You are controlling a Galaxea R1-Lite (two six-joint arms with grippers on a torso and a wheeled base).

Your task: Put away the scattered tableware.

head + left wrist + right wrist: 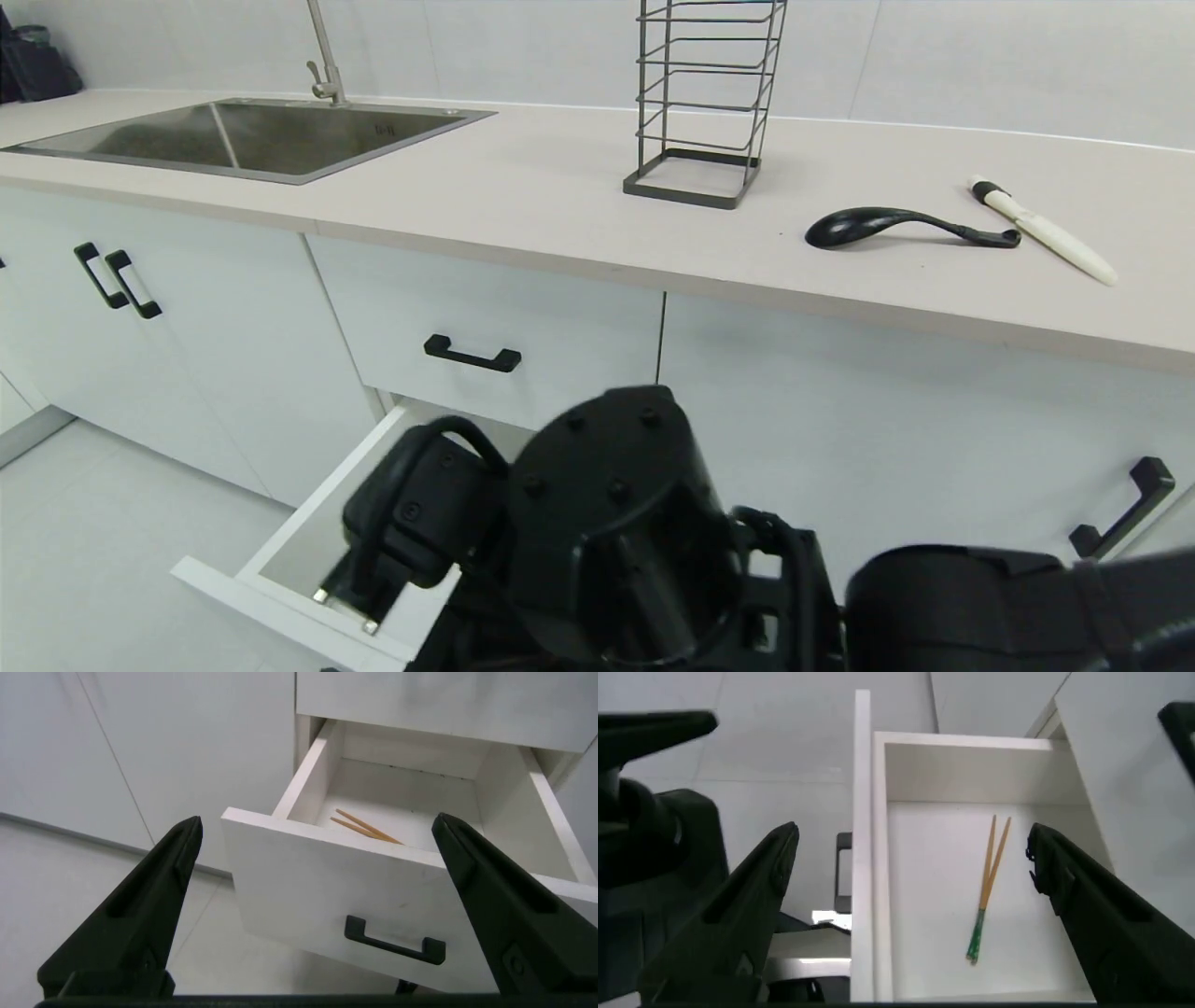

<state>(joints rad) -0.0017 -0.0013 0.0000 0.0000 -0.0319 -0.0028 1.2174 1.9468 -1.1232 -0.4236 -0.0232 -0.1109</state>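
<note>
My left gripper (pixel 316 821) and right gripper (pixel 912 833) both gape wide at the open drawer (pixel 863 812), where chopsticks (pixel 990 887) lie inside. The black spoon (pixel 878 224) rests on the counter (pixel 523 196) near the knife (pixel 1046 231). I judge it light, stiff and slick, so I'd pinch its handle mid-length.

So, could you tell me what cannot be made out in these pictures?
Head view: drawer interior, mostly hidden by the arms.
Left wrist view: chopsticks' near ends, behind the drawer front.
Head view: wire rack's top, cut by the upper edge.
</note>
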